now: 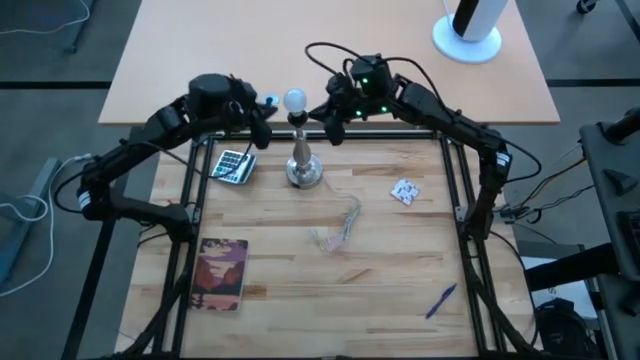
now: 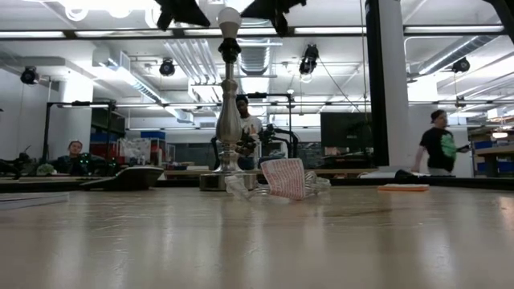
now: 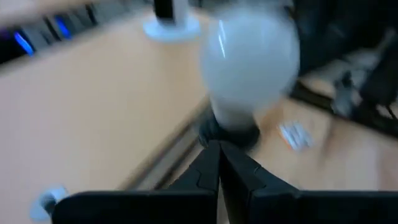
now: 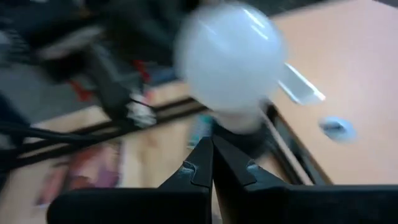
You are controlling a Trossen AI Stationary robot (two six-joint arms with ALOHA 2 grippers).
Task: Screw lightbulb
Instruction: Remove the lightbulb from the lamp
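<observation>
The white frosted lightbulb (image 1: 294, 100) sits upright in the black socket (image 3: 230, 134) on top of the silver lamp stand (image 1: 303, 165), whose round foot rests on the table near the far edge. My left gripper (image 1: 264, 128) is shut and hangs level with the bulb on its left. My right gripper (image 1: 322, 112) is shut too, close on the bulb's right. In the wrist views the shut tips of my left gripper (image 3: 219, 149) and right gripper (image 4: 212, 144) point at the socket just under the lightbulb (image 4: 229, 59). In the low view both hang apart from the lightbulb (image 2: 230, 19).
A calculator (image 1: 232, 165) lies left of the stand and a white packet (image 1: 404, 191) to its right. Crumpled clear wrapping (image 1: 340, 225) is at mid-table, a book (image 1: 222, 272) near left, a blue pen (image 1: 441, 300) near right. People show in the room behind.
</observation>
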